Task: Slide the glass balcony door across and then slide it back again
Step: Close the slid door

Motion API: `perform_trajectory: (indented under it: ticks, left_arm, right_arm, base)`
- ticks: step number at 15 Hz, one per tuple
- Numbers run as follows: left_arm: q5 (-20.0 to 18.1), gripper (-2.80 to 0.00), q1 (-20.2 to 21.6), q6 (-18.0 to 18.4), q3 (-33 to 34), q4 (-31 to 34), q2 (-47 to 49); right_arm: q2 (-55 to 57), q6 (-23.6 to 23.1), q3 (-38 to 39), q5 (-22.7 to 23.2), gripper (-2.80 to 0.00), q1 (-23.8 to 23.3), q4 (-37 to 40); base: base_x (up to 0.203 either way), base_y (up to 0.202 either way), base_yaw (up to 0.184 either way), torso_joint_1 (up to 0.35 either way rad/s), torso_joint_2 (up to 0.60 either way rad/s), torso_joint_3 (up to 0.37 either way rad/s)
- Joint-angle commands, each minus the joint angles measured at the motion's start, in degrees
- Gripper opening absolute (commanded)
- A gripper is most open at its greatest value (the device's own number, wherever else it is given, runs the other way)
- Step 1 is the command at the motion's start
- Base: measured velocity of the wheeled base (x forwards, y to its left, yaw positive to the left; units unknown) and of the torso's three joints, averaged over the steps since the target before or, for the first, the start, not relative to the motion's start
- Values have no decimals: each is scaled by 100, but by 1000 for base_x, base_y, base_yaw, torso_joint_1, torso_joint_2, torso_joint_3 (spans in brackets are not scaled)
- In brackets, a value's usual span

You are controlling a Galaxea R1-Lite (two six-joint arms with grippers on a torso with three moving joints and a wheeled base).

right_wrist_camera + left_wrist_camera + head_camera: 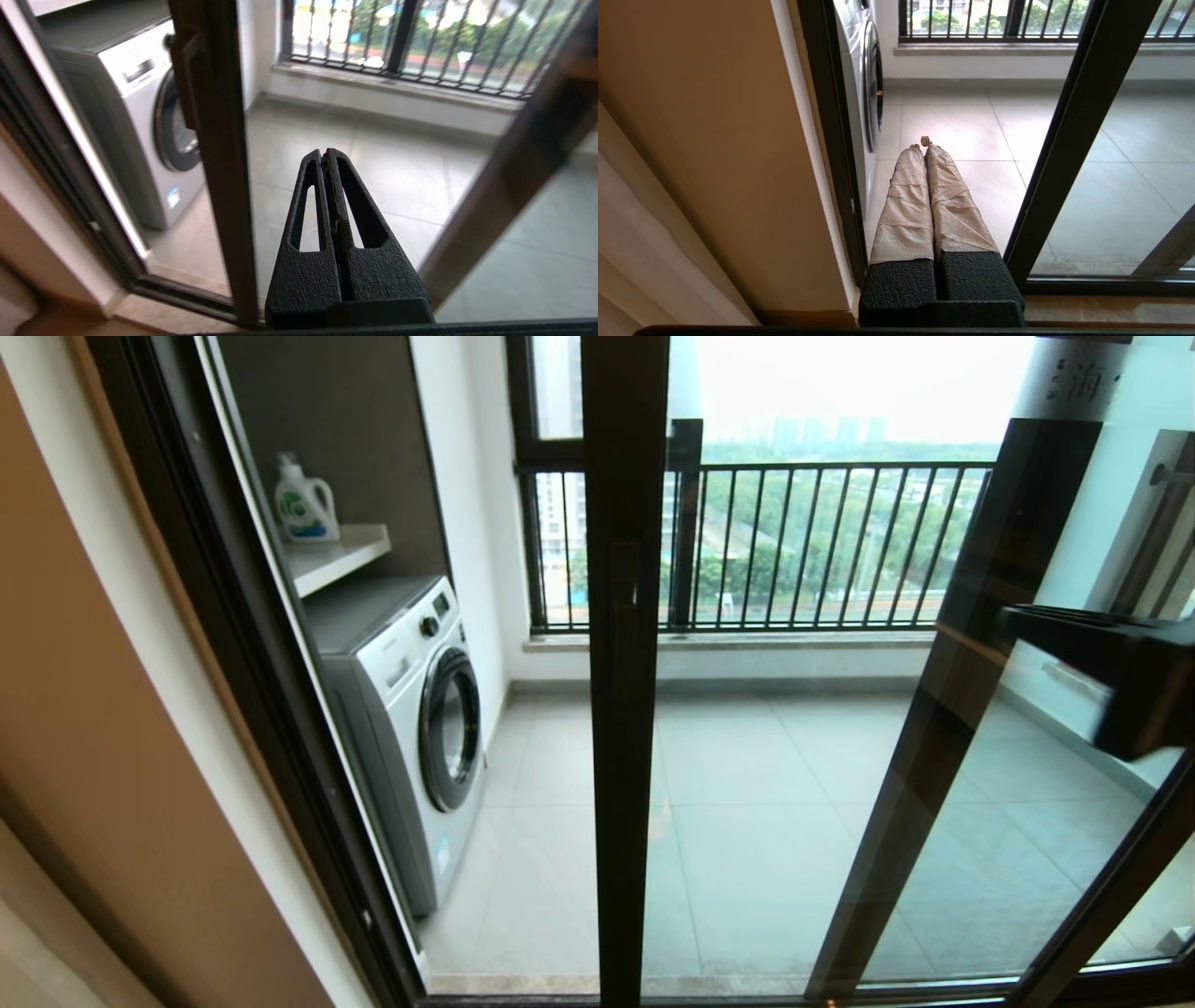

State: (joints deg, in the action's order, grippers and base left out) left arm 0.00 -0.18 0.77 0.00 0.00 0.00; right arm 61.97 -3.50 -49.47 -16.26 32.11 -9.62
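glass balcony door [624, 663] part-way across the opening, gap beside washing machine [411, 709], right gripper [327, 156] pressed together, free near door stile, left gripper [924, 147] fingers together, low by wall

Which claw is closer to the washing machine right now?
Left, it seems. The left claw points through the open gap, the washing machine close beside its tips. The right claw faces the glass balcony door, with its frame post between claw and machine.
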Motion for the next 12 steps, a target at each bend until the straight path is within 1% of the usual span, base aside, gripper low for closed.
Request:
perform_trajectory:
  ticks: [1, 2, 3, 4, 6, 8, 9, 12]
  left_arm:
    - [0, -280, 1, 2, 0, 0, 9]
    - [0, -280, 1, 2, 0, 0, 9]
    - [0, -280, 1, 2, 0, 0, 9]
    - [0, -280, 1, 2, 0, 0, 9]
    - [0, -280, 1, 2, 0, 0, 9]
    - [0, -280, 1, 2, 0, 0, 9]
    - [0, -280, 1, 2, 0, 0, 9]
    - [0, -280, 1, 2, 0, 0, 9]
  right_arm:
    - [-1922, -463, 200, -304, -280, -51, 732]
    - [-2388, -736, 162, -474, -280, -230, 1159]
    - [-2739, -988, 45, -590, -280, -644, 1538]
    - [-2982, -1223, -155, -637, -280, -1214, 1823]
    - [-3495, -1541, -727, -539, -280, -2224, 2333]
    - [-4300, -1642, -1048, -186, -280, -2858, 3029]
    - [-4755, -1638, -1071, 46, -280, -3053, 3418]
    - [-5853, -1597, -1057, 388, -280, -3179, 4504]
  base:
    - [0, 0, 0, 0, 0, 0]
    - [0, 0, 0, 0, 0, 0]
    - [0, 0, 0, 0, 0, 0]
    - [0, 0, 0, 0, 0, 0]
    - [0, 0, 0, 0, 0, 0]
    - [0, 0, 0, 0, 0, 0]
    - [0, 0, 0, 0, 0, 0]
    - [0, 0, 0, 0, 0, 0]
